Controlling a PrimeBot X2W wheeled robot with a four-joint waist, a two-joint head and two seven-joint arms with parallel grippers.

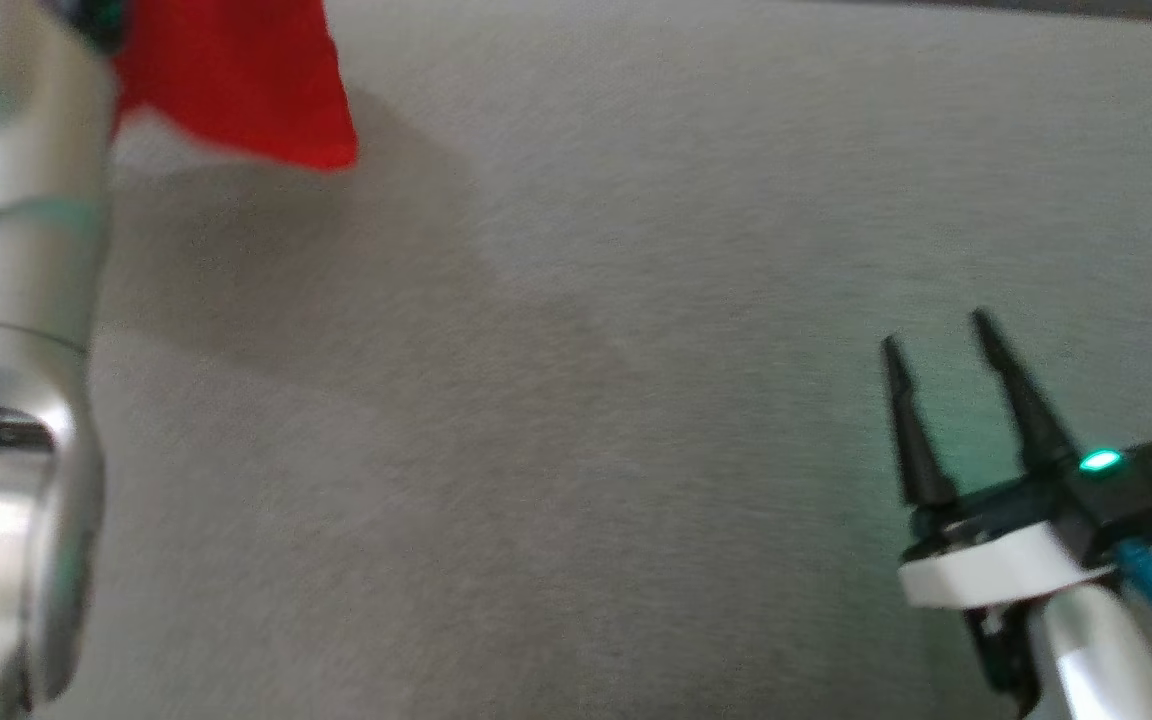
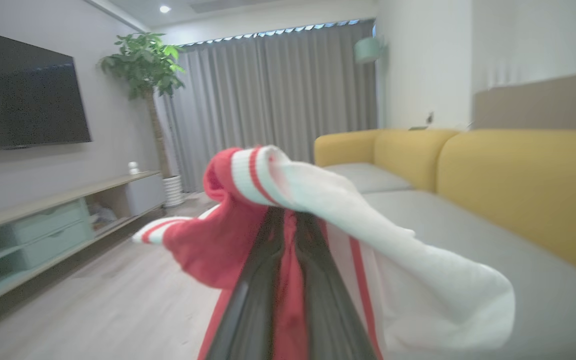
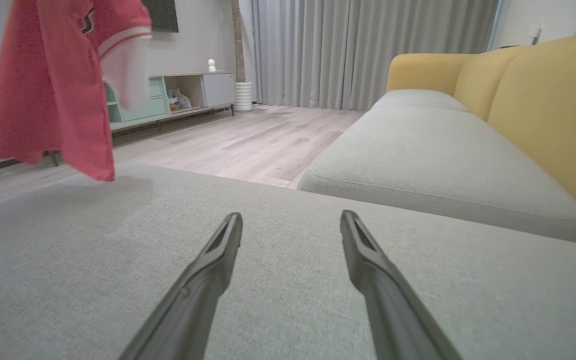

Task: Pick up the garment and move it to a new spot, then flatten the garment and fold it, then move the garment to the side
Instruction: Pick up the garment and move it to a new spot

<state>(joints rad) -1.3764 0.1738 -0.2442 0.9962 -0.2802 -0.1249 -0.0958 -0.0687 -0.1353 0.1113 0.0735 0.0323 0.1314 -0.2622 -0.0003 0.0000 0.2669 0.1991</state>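
Carrying phase, by my reading: the garment point(image 2: 228, 240), a red jersey with white striped sleeves, hangs off the left pincer point(image 2: 288, 220), whose two dark fingers are clenched together with a fold of red cloth pinched between them. In the left wrist view one white sleeve drapes over the finger ends and down to the right; a second striped cuff sticks out to the left.

Head view: a red corner of the cloth sits at the upper left, beside the pale left forearm point(image 1: 6, 300), clear of the grey sofa seat point(image 1: 576, 420) and throwing a shadow on it. The frame is blurred, so the hem detail is not readable.

Right wrist view: the jersey dangles at the upper left, its lowest hem close above the far edge of the seat. It looks apart from the seat, but contact cannot be ruled out.

Right pincer point(image 1: 936, 330): released, fingers spread wide with nothing between them, low over the seat at the lower right, well apart from the garment.

Progress (judgement):
- pick-up: done, cloth is off the seat and gripped
- move to a new spot: in hand, not yet set down
- flatten, fold, move aside: all left to do

Note: single-point grip, so the jersey hangs bunched. I expect it to land crumpled and need both pincers to spread it before any fold
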